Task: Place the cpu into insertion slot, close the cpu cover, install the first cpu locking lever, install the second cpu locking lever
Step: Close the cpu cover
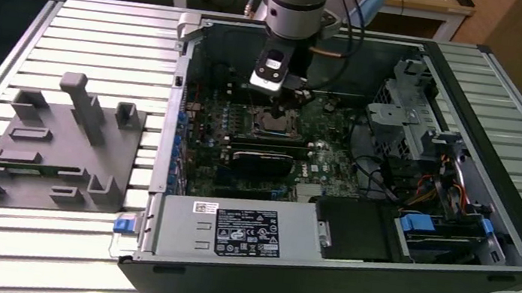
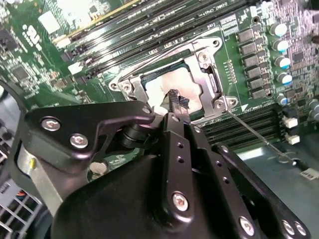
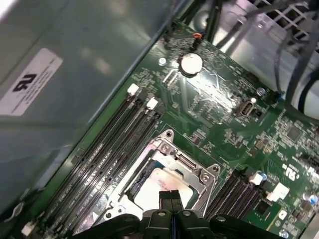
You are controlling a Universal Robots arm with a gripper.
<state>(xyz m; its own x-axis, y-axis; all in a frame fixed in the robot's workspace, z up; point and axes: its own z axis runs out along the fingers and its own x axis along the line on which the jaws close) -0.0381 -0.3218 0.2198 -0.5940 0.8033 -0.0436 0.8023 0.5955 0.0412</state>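
Your claw [image 3: 170, 195] has its fingers pressed together on nothing, tips poised just over the cpu [image 3: 158, 185]. Press down off-centre and you would likely scrape its top or skid onto the cpu cover [image 2: 205, 79]. The cpu lies directly beneath the tips, flat and pale silvery-grey, framed by the cover in the insertion slot [image 1: 272, 121].

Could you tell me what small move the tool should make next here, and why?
Probably slide the tool sideways toward the thin lever rod. The cpu lies inside the cpu cover, which looks lowered around it. The shut tool hovers just above the cpu, and the rod seems to stick out unlatched beside the frame.
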